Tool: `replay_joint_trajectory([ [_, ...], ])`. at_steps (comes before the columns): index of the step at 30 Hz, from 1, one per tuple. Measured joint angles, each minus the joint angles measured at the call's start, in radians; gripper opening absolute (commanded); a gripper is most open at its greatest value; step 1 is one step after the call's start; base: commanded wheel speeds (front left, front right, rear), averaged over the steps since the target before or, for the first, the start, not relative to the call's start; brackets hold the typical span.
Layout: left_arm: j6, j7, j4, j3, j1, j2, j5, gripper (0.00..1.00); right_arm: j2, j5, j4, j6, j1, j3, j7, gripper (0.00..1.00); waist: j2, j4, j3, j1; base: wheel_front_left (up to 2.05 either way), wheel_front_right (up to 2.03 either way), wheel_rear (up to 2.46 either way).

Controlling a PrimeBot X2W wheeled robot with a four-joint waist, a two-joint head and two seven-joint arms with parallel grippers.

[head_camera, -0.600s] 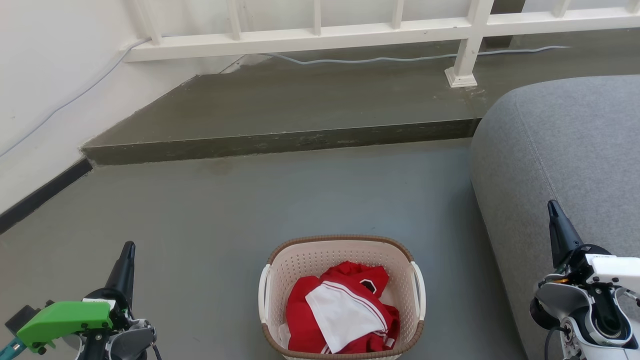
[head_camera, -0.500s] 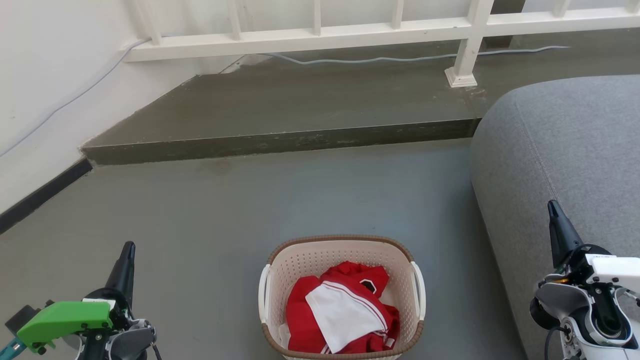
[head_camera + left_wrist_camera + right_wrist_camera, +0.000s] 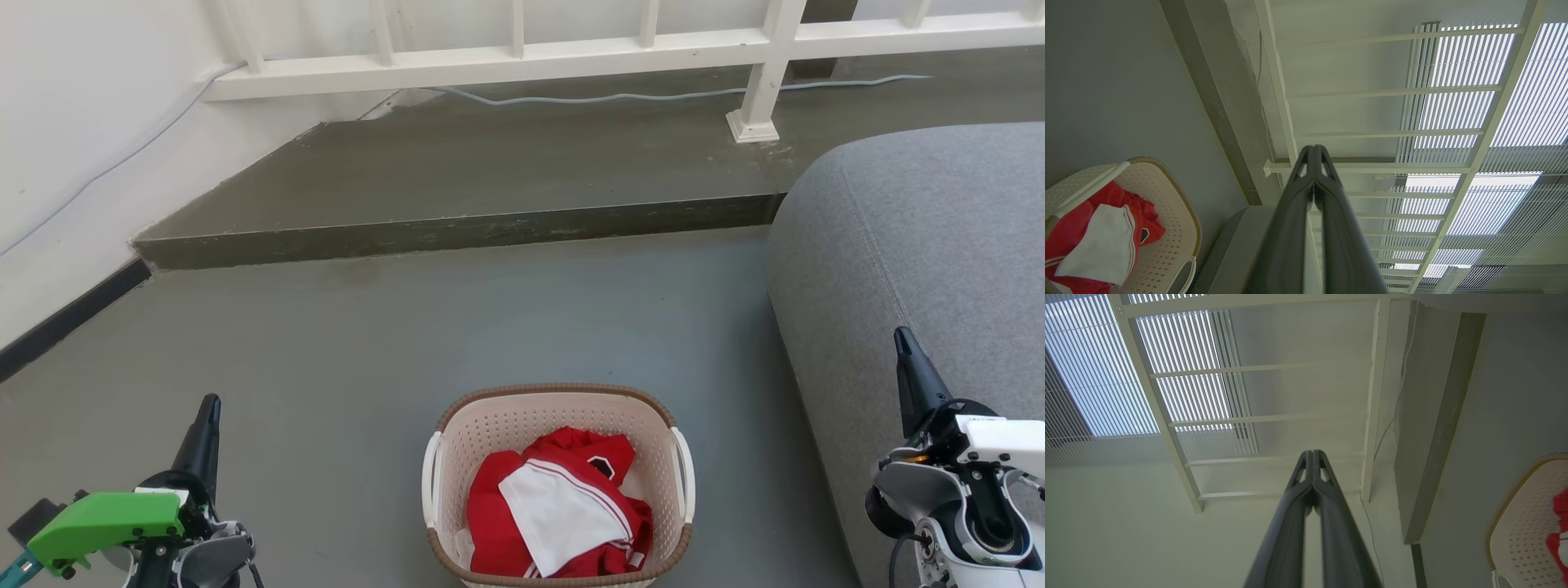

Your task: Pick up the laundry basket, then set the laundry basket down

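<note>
The laundry basket (image 3: 490, 425) stands on the grey floor at the bottom middle of the head view. It is cream and perforated, with a brown rim and white side handles, and holds red and white clothes (image 3: 563, 506). My left gripper (image 3: 210, 406) is at the lower left, well apart from the basket, fingers shut and empty. At the lower right, my right gripper (image 3: 900, 336) is also shut and empty, in front of the sofa. The basket (image 3: 1175, 228) lies at the left wrist view's lower left, beside the shut left gripper (image 3: 1313, 148). Its rim (image 3: 1515, 498) edges the right wrist view, right of the shut right gripper (image 3: 1312, 452).
A grey sofa (image 3: 939, 245) fills the right side, close to the basket. A raised concrete step (image 3: 457, 229) runs across behind, with a white railing (image 3: 522, 61) and a cable (image 3: 653, 96) on it. A white wall (image 3: 73, 147) borders the left.
</note>
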Motion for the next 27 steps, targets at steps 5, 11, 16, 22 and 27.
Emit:
replay_joint_trajectory([
  [5, 0.0, 0.0, 0.0, 0.0, 0.0, 0.0, 0.0, 0.0, 0.0, -0.002, 0.0, 0.0, 0.0, -0.001, 0.004, 0.0, 0.0, 0.0, 0.0, 0.0, 0.0, 0.0, 0.0],
  [11, 0.0, 0.0, 0.0, 0.0, 0.0, 0.0, 0.0, 0.0, 0.0, -0.002, 0.0, 0.0, 0.0, -0.001, 0.004, 0.0, 0.0, 0.0, 0.0, 0.0, 0.0, 0.0, 0.0],
  [16, 0.0, 0.0, 0.0, 0.0, 0.0, 0.0, 0.0, 0.0, 0.001, -0.002, 0.0, 0.0, 0.0, -0.001, 0.004, 0.0, 0.0, 0.0, 0.0, 0.0, 0.0, 0.0, 0.0],
  [22, 0.0, 0.0, 0.0, 0.0, 0.0, 0.0, 0.0, 0.0, 0.001, -0.002, 0.0, 0.0, 0.0, -0.001, 0.007, 0.0, 0.0, 0.0, 0.0, 0.0, 0.0, 0.0, 0.0],
  [27, 0.0, 0.0, 0.0, 0.0, 0.0, 0.0, 0.0, 0.0, 0.001, -0.002, 0.0, 0.0, 0.0, -0.002, 0.007, 0.0, 0.0, 0.0, 0.0, 0.0, 0.0, 0.0, 0.0],
])
